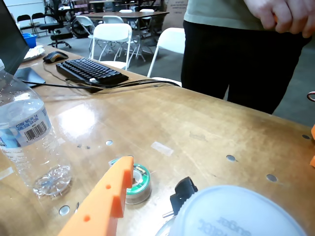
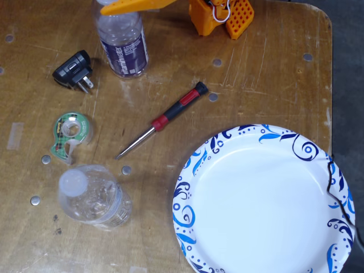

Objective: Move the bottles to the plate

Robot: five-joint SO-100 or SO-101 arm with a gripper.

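Observation:
In the fixed view the taller bottle (image 2: 122, 48), with its purple label, stands upright at the top left. My gripper (image 2: 135, 5) hangs over its cap. In the wrist view that whitish cap (image 1: 236, 214) fills the bottom right, and one orange finger (image 1: 106, 201) stands to its left with a gap between them. No second finger shows beside it, so the jaws are open. The shorter crinkled bottle (image 2: 91, 196) (image 1: 24, 132) stands at the lower left of the fixed view. The plate (image 2: 264, 199), white with blue swirls, lies at the lower right with nothing on it.
A red-and-black screwdriver (image 2: 162, 119), a green tape dispenser (image 2: 71, 133) and a black plug adapter (image 2: 74, 71) lie between the bottles. The wrist view shows a keyboard (image 1: 91, 71) and a standing person (image 1: 236, 54) at the table's far edge.

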